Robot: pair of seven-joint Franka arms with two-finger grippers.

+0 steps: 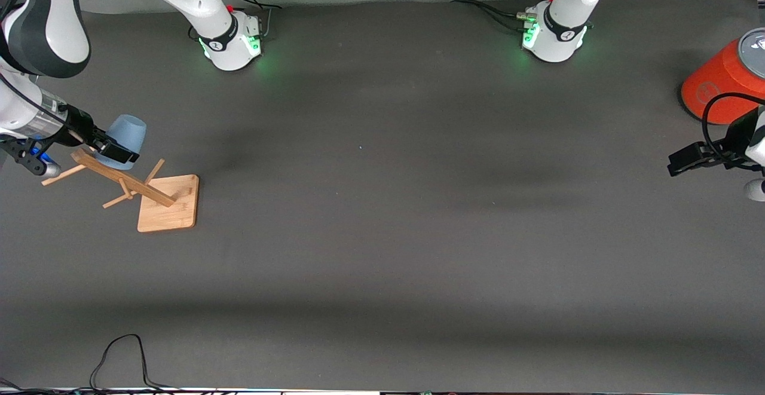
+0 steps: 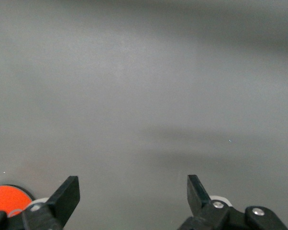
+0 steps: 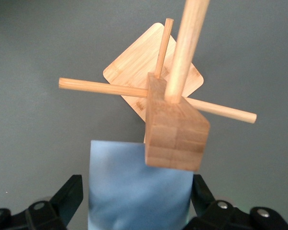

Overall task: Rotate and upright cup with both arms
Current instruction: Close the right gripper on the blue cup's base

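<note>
**Right wrist view: cup between my fingers at the wooden rack**

Right wrist view shows the pale blue cup [image 3: 137, 189] sitting between my right gripper's [image 3: 134, 196] spread fingers, one black fingertip [image 3: 70, 194] on each side of it; whether they press its walls I cannot tell. Its mouth hangs on a peg of the wooden cup rack [image 3: 175, 129], whose square base [image 1: 168, 202] rests on the dark table [image 1: 382, 233] toward the right arm's end.

From the front, my right gripper [image 1: 113, 149] sits at the cup [image 1: 124, 138], which tilts, closed bottom up.

My left gripper [image 1: 687, 161] waits with fingers apart, empty, over bare table beside the orange-red cylinder [image 1: 720, 87] with its grey top.
</note>
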